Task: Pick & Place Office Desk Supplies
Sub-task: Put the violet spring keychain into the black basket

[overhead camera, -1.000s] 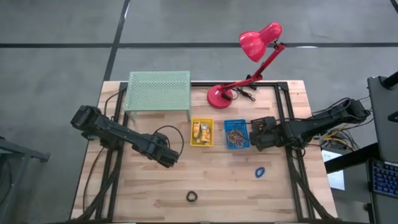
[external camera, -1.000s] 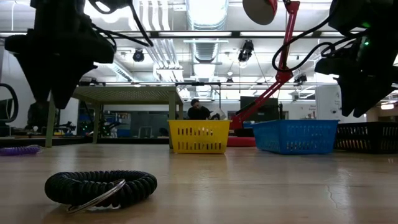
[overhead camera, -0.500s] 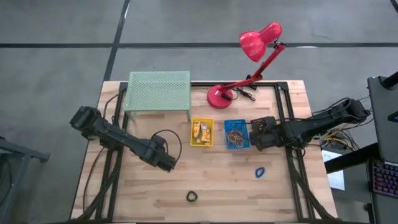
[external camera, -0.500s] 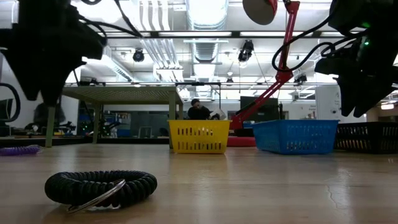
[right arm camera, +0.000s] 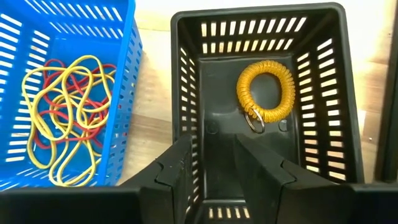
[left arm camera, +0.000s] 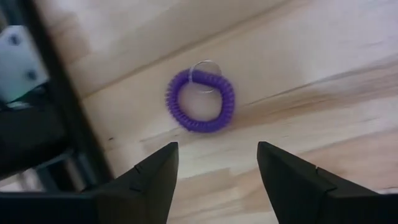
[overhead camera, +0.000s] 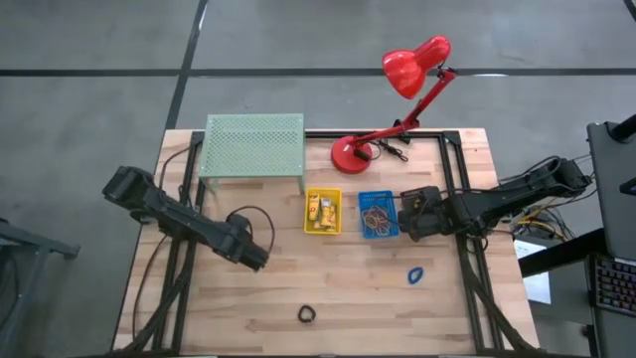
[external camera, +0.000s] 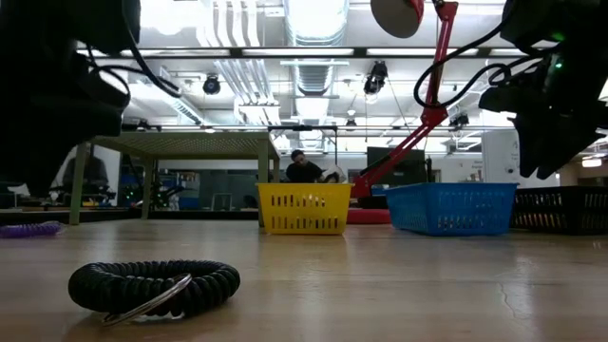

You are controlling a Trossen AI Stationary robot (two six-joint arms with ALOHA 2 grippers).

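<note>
A purple coil ring (left arm camera: 200, 104) with a small metal loop lies flat on the wooden table (overhead camera: 348, 298). My left gripper (left arm camera: 214, 171) hovers above it, open, with nothing between its fingers; in the high view the left gripper (overhead camera: 251, 259) is left of centre. My right gripper (right arm camera: 214, 163) stands open over a black basket (right arm camera: 273, 37), where a yellow coil ring (right arm camera: 267, 98) lies on the floor. A black coil ring (overhead camera: 306, 314) and a blue ring (overhead camera: 415, 274) lie loose on the table near its front edge.
A blue basket (overhead camera: 378, 214) holds yellow and red rubber bands (right arm camera: 62, 118), and a yellow basket (overhead camera: 322, 212) holds small packets. A pale green mesh shelf (overhead camera: 253, 147) and a red desk lamp (overhead camera: 397, 89) stand at the back. Bare wood lies along the front.
My left gripper has moved toward the table's left edge and sunk a little. My right gripper has kept still.
</note>
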